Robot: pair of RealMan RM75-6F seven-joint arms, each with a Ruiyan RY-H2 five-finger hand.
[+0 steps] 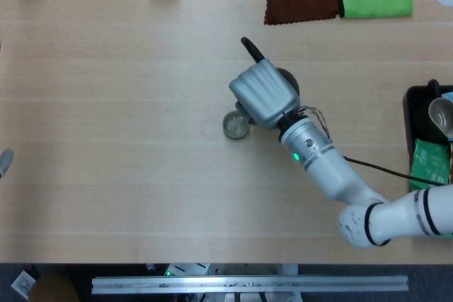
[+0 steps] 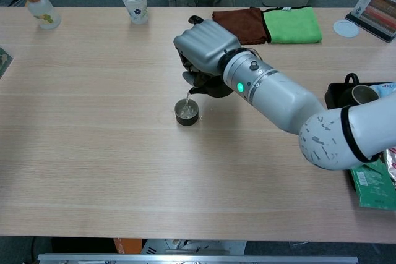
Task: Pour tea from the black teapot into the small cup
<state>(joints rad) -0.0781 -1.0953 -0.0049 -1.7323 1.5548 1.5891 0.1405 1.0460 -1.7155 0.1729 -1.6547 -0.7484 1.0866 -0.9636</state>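
Near the centre of both views, the right robot hand (image 2: 204, 46) grips the black teapot (image 2: 207, 83), tilted with its spout down toward the small cup (image 2: 186, 112); the grey back of the hand covers most of the pot, so the lid and the fingers' hold on it cannot be made out. In the head view only the pot's dark rim (image 1: 287, 76) and a black handle (image 1: 252, 49) jutting to the upper left show beyond the right robot hand (image 1: 262, 93). In the chest view a thin pale stream (image 2: 188, 98) falls from the spout into the cup, which stands upright on the tabletop (image 2: 93, 153) just left of and below the hand; in the head view the small cup (image 1: 236, 125) is partly overlapped by the hand and shows a pale liquid surface. The left robot hand appears only as a grey sliver (image 1: 4, 161) at the left edge of the head view, cut off by the frame, so its posture cannot be told. Along the top of the frame lie a brown cloth (image 2: 238, 18) and a green cloth (image 2: 291, 24), touching side by side, with a paper cup (image 2: 134, 4) and a small bottle (image 2: 41, 8) toward the upper left. At the right edge a black tray (image 1: 412, 122) and a green packet (image 1: 432, 164) are cropped and partly hidden by the arm.
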